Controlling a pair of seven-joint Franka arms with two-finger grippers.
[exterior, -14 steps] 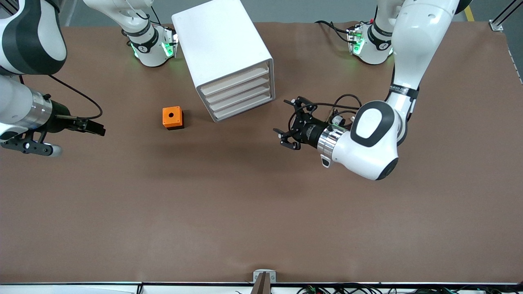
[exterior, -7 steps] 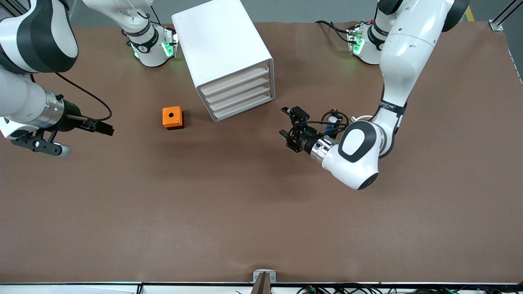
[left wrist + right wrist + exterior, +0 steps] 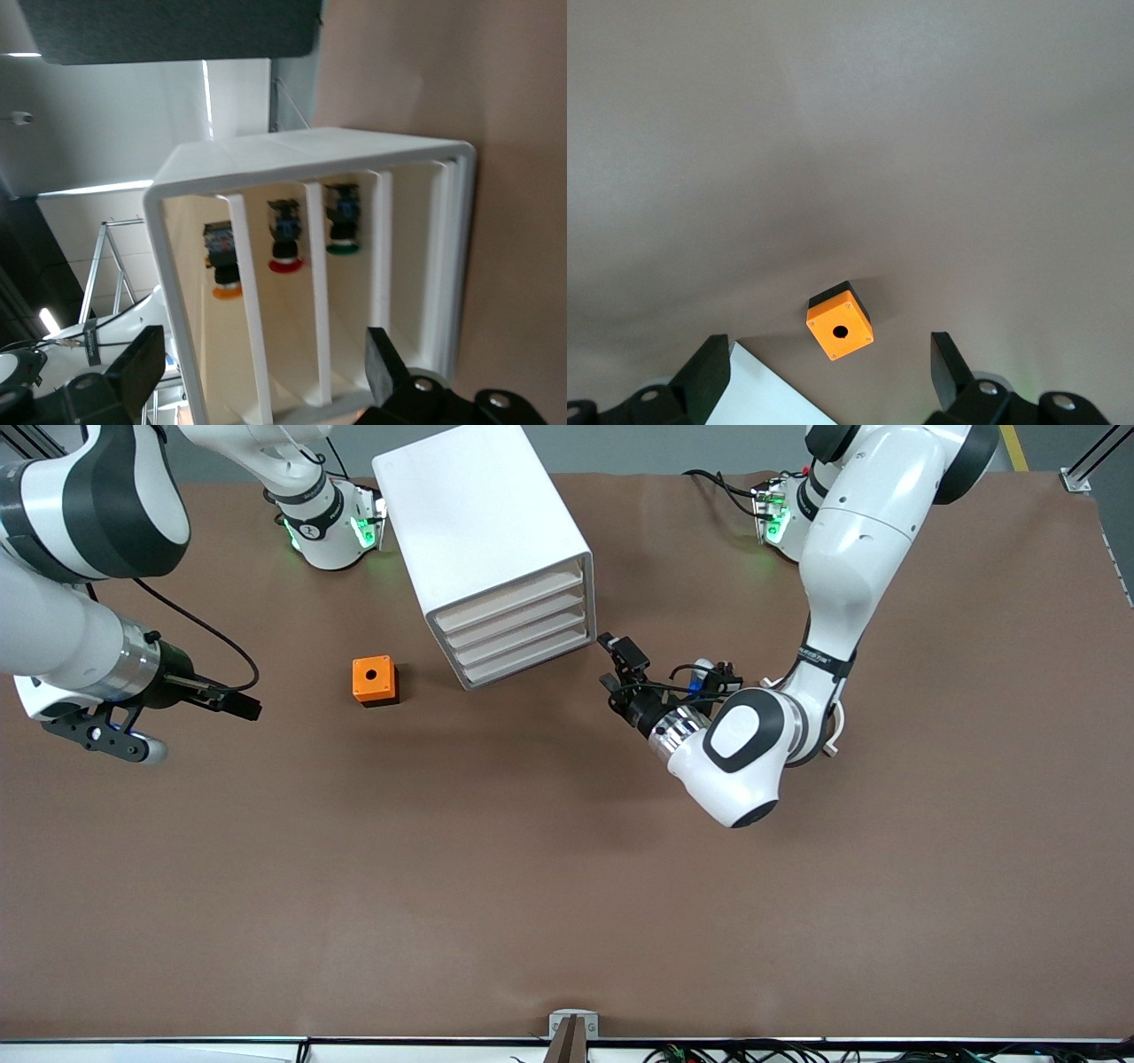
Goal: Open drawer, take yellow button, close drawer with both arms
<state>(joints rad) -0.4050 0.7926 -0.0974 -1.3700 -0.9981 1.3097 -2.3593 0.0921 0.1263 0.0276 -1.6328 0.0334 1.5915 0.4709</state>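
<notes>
My left claw (image 3: pixel 610 662) spread wide and empty just beside the cabinet (image 3: pixel 483 540) front, top drawer (image 3: pixel 507 600) shut, long axis across that front, orange button (image 3: pixel 225 266) inside, my right claw (image 3: pixel 237 702) spread, empty, waiting near the orange box (image 3: pixel 375 679).

Both arms have glossy white rounded shells with black bands at the joints and a polished silver ring at the wrist. Black cables loop beside each black gripper. The bases glow green, and small dark lettering marks the left forearm.
</notes>
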